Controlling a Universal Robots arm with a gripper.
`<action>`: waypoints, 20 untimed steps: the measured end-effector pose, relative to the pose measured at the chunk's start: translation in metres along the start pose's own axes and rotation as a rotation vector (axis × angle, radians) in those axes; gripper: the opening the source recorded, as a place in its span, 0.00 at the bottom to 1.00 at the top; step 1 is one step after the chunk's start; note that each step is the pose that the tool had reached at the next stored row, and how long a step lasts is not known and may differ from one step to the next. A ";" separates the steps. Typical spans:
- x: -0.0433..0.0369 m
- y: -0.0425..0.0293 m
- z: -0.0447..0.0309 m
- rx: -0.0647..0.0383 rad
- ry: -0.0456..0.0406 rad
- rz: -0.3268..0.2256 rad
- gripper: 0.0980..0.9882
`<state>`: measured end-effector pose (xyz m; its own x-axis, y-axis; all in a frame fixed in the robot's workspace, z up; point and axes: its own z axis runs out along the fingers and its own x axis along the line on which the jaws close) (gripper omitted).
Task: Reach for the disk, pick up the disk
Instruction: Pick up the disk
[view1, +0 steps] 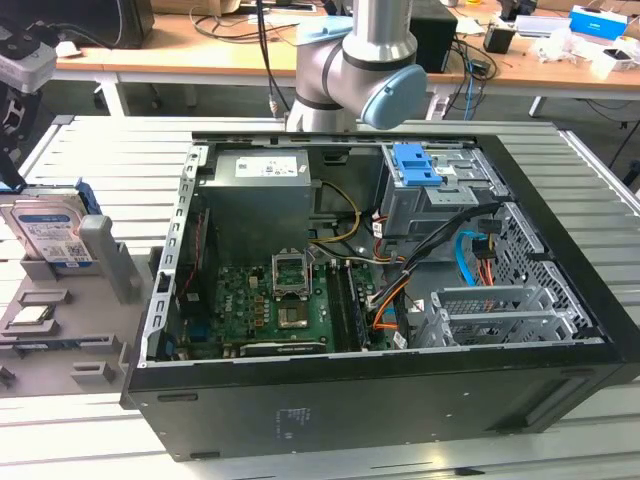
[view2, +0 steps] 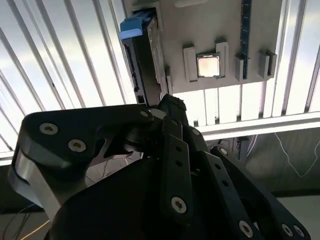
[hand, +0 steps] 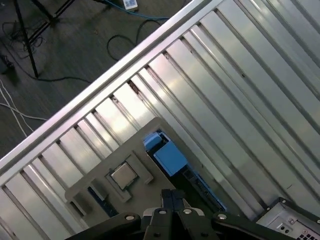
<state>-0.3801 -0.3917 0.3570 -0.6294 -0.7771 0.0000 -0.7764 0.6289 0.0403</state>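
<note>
The disk (view1: 45, 232) is standing on edge in a slot of the grey fixture plate (view1: 70, 335) at the exterior view's far left. Its white and blue label is facing outward and its blue frame (view1: 88, 195) is showing along one edge. A grey upright post (view1: 100, 255) is rising just beside it, and a processor chip (view1: 33, 317) is lying in a nearer pocket of the same plate.

In the second wrist view the disk (view2: 146, 65) is presenting only its thin edge, with the chip (view2: 208, 65) well to one side of it. The pincer (view2: 171, 102) is hanging over the plate near the disk's end. Its fingers (hand: 166, 196) are sitting close together with nothing between them, and no contact is showing.

To do the reach well, the jaws are probably needing to spread wider than the slab's thickness and line up across its two broad faces. The descent is best centred along the top edge, clear of the post and the blue tab (hand: 170, 159).

The open computer case (view1: 380, 280) is taking up the middle of the slatted counter (view1: 600, 160), below the arm (view1: 350, 60).
</note>
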 end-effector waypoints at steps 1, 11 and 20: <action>0.0000 0.0000 0.0000 0.000 0.0007 -0.018 0.01; 0.0000 0.0000 0.0000 0.000 0.0099 -0.246 0.01; 0.0000 0.0000 0.0000 0.000 0.0183 -0.454 0.01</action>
<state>-0.3801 -0.3917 0.3570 -0.2241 -0.9746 -0.0001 -0.9738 0.2240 0.0403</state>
